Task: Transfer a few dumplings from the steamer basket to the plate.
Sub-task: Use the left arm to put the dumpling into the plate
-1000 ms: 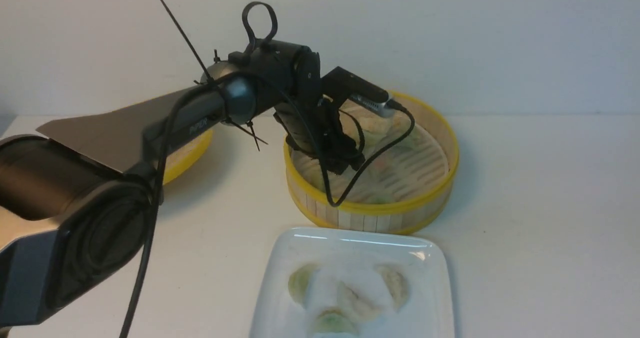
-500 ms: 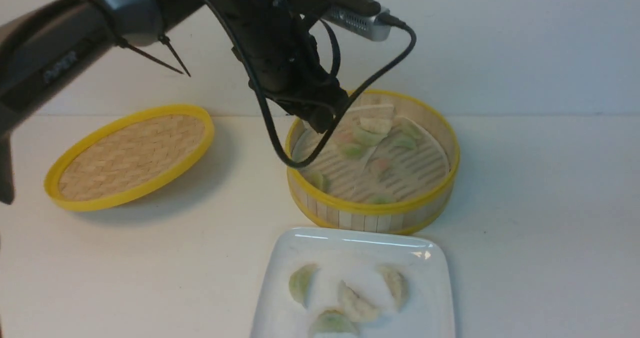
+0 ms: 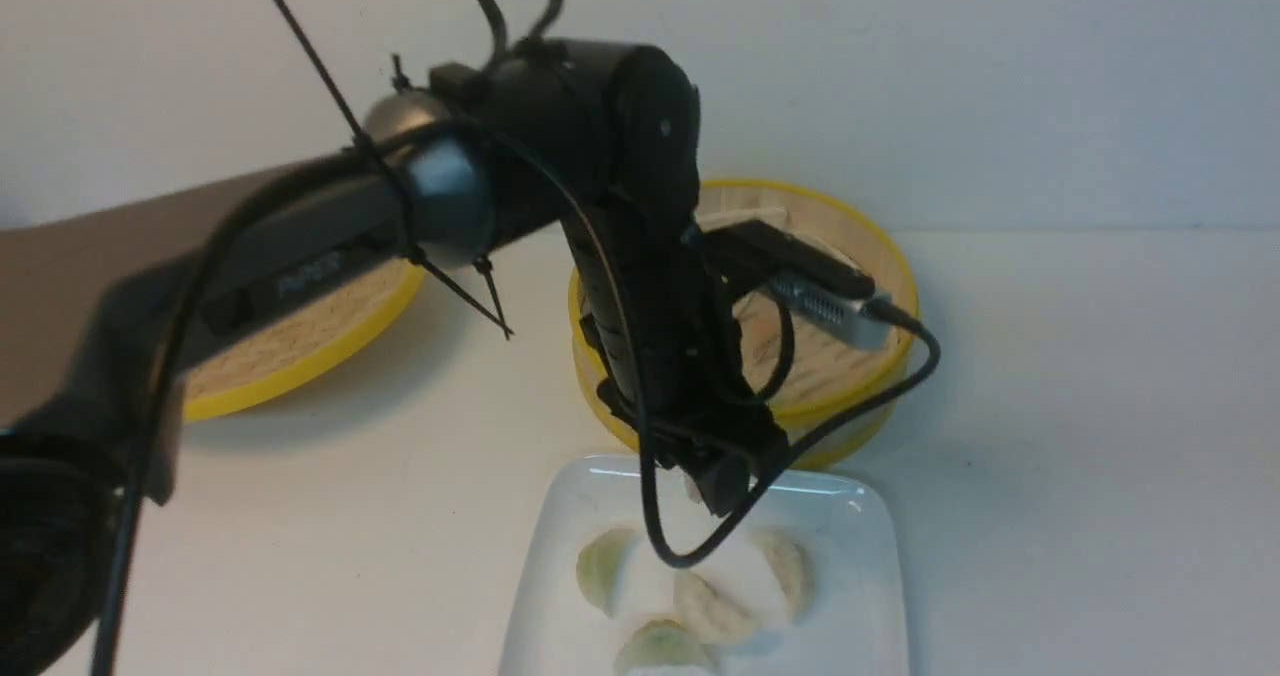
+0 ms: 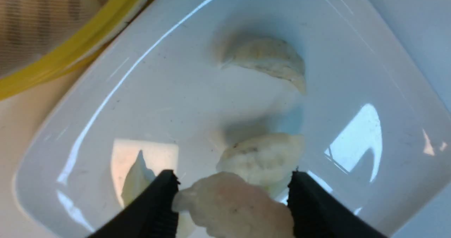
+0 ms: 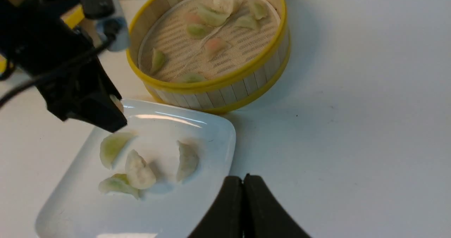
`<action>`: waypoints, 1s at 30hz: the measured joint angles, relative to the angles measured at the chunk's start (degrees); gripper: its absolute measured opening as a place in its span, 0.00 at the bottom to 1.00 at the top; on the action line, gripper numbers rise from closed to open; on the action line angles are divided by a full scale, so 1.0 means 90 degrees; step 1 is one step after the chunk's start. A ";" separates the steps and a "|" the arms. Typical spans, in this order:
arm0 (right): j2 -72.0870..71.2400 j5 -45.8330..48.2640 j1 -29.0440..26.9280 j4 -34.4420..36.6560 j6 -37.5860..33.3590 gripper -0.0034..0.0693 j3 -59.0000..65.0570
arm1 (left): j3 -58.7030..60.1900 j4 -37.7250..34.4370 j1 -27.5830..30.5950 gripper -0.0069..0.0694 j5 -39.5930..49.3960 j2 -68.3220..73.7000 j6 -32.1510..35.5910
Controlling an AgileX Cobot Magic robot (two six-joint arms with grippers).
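Held dumpling: one pale, pinkish dumpling [image 4: 232,206] pinched between the jaws of the left gripper [image 3: 725,481], hanging over the far edge of the plate [image 3: 865,596], not yet touching it.
Plate load: four dumplings [image 5: 139,169] lie around the plate's middle, and the strip along its far edge is bare.
Plate position: at the table's [image 3: 1080,456] near edge, just in front of the steamer basket [image 5: 225,90].
Basket contents: around eight dumplings are left on the liner.
Step in hand (judgement): placing; a few are already across, so the task is well along.
How to do it well: come down low over the bare far strip, because the left wrist view shows an off-white dumpling right under the jaws. Open slowly. The skin may cling to one finger, so lift straight up afterwards.
Left arm pose: reaches in from the table's left edge past the lid [image 3: 300,356], wrist bent steeply down, cable [image 3: 690,556] looping over the plate.
Right gripper [image 5: 243,185]: fingers pressed together, empty, above bare table beside the plate.
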 joint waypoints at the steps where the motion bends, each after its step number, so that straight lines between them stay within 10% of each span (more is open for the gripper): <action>1: 0.0000 0.0000 0.0000 0.0000 -0.0021 0.03 0.0000 | 0.0003 0.0000 -0.0009 0.56 -0.0043 0.0101 0.0000; 24: 0.0000 -0.0064 0.0000 0.0000 -0.0177 0.03 0.0000 | -0.0557 0.0203 -0.0017 0.72 -0.0339 0.1039 -0.0944; 30: 0.0141 -0.0457 0.0000 0.0146 -0.0342 0.03 -0.0009 | -0.1255 0.0562 -0.0017 0.54 -0.0005 0.0957 -0.1369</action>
